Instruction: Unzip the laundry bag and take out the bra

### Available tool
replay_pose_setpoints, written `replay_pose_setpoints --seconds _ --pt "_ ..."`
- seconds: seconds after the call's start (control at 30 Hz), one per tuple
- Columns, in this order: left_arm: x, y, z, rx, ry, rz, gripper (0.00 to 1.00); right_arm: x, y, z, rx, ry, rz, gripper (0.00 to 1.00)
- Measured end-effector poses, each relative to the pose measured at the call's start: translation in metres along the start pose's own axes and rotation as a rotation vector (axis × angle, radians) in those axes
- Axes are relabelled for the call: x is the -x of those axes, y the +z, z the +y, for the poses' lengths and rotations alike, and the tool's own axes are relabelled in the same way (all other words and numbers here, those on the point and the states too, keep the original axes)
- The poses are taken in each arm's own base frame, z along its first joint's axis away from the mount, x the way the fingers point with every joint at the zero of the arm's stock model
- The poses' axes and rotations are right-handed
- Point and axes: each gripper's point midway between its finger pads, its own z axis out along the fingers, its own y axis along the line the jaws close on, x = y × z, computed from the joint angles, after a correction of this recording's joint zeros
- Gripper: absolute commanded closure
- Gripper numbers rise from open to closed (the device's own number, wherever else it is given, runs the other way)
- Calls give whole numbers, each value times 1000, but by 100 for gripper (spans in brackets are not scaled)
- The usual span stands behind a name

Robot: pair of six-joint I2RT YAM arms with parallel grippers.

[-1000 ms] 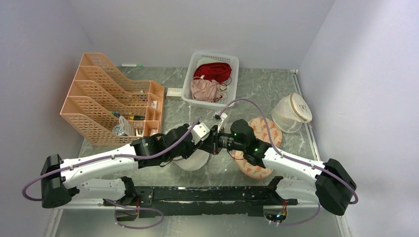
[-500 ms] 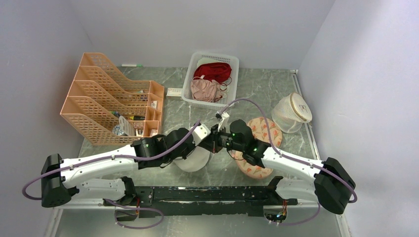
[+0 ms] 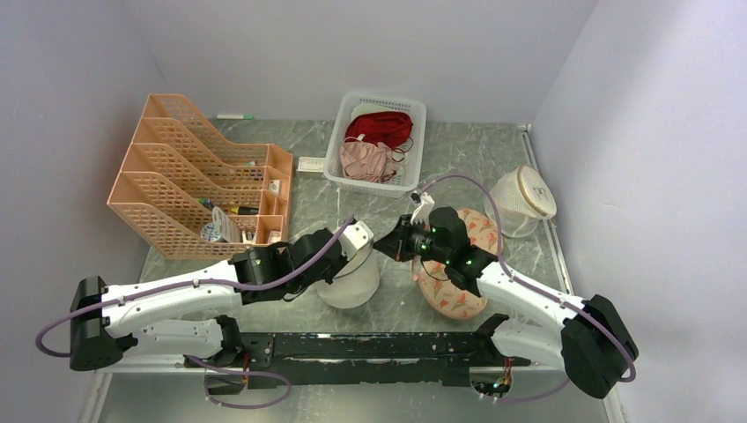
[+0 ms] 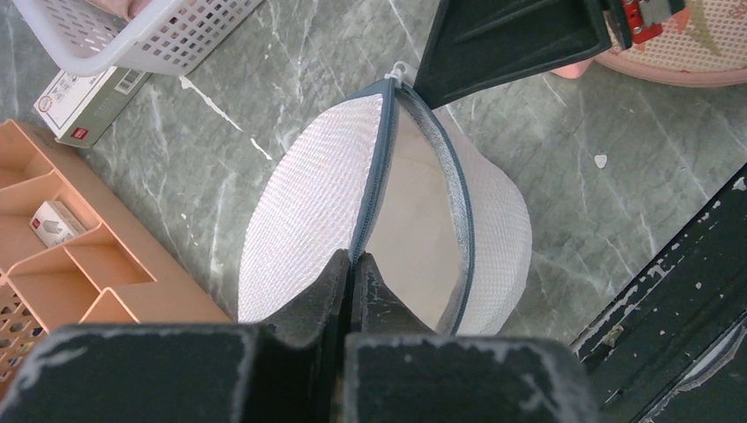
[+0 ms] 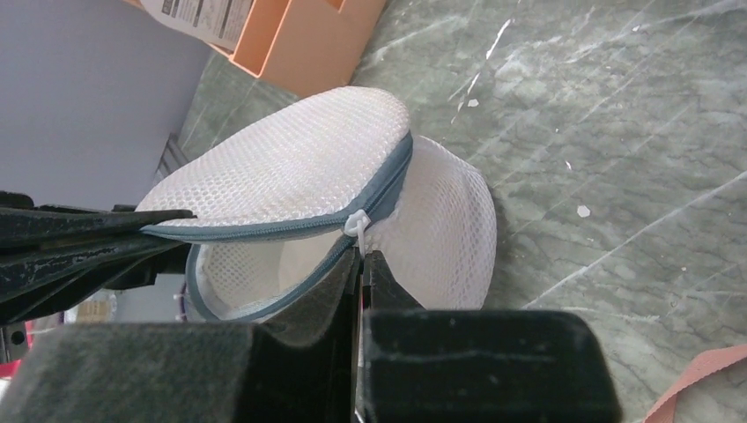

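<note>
Green marbled bench carries the bag [image 3: 348, 278] near the middle of its near edge, just beyond my two bases. My left fingers [image 4: 343, 269] are pinched tight on the grey rim [image 4: 374, 176] at one side of the bag. My right fingers [image 5: 348, 273] are closed on the white pull [image 5: 355, 222] at the opposite side, so the zip's open stretch runs straight from one to the other. The mouth gapes between them; something smooth and pale shows inside, probably the bra, though I cannot tell. I judge the right arm, which has the pull, must drag it on around the rim, away from the left. Beside the basket [image 4: 159, 44] lies a small box [image 4: 84, 97] with a red mark, its print too small to read.
</note>
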Motion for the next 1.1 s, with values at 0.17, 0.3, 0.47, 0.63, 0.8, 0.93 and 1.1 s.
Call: replay_pose_setpoints --seconds 0.17,0.3,0.47,0.63,0.8,0.93,1.1 --pt "-1 0 2 11 3 4 67 -3 -1 11 60 -36 21 100" --pt "-4 0 4 25 4 14 50 -12 -1 27 119 -78 47 100" --pt "-7 1 5 38 6 27 36 -23 0 54 205 -135 80 100" --pt "-8 1 6 42 7 31 52 -25 2 82 271 -203 89 100" --pt "-10 1 7 44 10 39 69 -24 3 88 276 -226 79 100" --pt "-9 1 6 44 10 38 83 -21 6 83 241 -224 61 100" --pt "-9 0 7 44 11 37 93 -12 8 65 165 -186 37 100"
